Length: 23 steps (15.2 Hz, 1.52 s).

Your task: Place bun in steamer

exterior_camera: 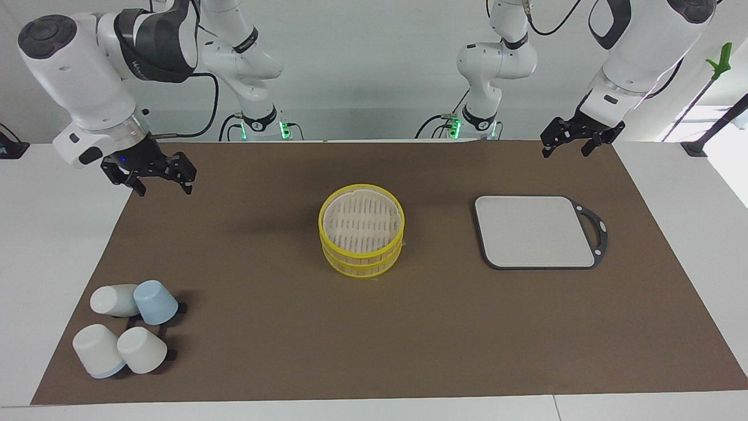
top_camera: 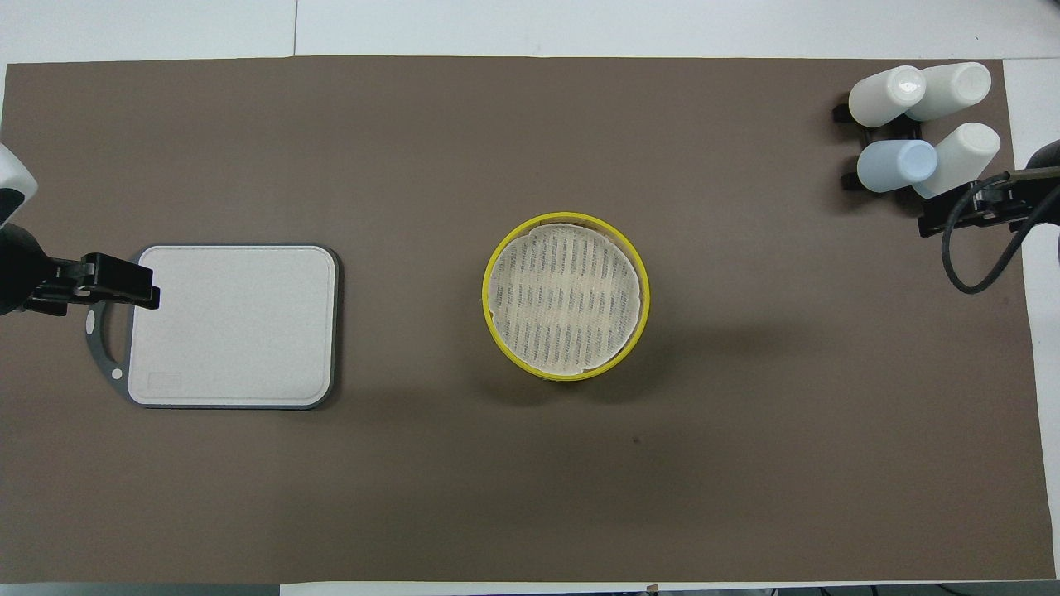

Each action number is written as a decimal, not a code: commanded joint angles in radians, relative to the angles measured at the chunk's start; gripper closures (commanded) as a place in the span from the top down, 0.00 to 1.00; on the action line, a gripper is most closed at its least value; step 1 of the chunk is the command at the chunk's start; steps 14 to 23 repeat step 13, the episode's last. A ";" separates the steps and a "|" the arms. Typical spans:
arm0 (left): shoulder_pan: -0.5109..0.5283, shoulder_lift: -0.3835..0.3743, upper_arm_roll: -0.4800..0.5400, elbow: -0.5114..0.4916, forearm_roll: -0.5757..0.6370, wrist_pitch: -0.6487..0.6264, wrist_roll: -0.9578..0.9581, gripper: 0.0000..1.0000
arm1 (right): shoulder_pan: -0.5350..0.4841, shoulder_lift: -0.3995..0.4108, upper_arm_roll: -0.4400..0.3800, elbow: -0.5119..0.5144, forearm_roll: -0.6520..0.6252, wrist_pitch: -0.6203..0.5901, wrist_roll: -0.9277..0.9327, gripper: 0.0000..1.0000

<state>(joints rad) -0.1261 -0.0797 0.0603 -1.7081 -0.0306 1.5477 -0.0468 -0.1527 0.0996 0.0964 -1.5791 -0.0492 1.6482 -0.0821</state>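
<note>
The steamer (exterior_camera: 359, 261) stands in the middle of the brown mat, a yellow-rimmed stack with its slatted lid (exterior_camera: 362, 217) on top. It also shows in the overhead view (top_camera: 566, 374), with the lid (top_camera: 565, 298) covering it. No bun shows in either view. My left gripper (exterior_camera: 565, 146) hangs open and empty in the air over the mat's edge at the left arm's end, near the grey board; it also shows in the overhead view (top_camera: 124, 281). My right gripper (exterior_camera: 160, 181) hangs open and empty over the mat's edge at the right arm's end (top_camera: 952, 217).
A grey square board (exterior_camera: 534, 231) with a dark handled rim lies toward the left arm's end (top_camera: 236, 323). Several white and blue cups (exterior_camera: 125, 327) lie on a black rack at the right arm's end, farther from the robots (top_camera: 919, 124).
</note>
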 commanded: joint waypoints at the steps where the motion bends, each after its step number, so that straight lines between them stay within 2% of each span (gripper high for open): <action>1: -0.001 0.002 -0.001 0.007 0.014 0.008 0.007 1.00 | -0.004 -0.020 0.006 -0.027 -0.020 0.013 -0.024 1.00; 23: -0.001 0.002 -0.001 0.004 0.014 0.037 0.004 1.00 | -0.001 -0.024 0.014 -0.030 -0.001 -0.011 -0.013 1.00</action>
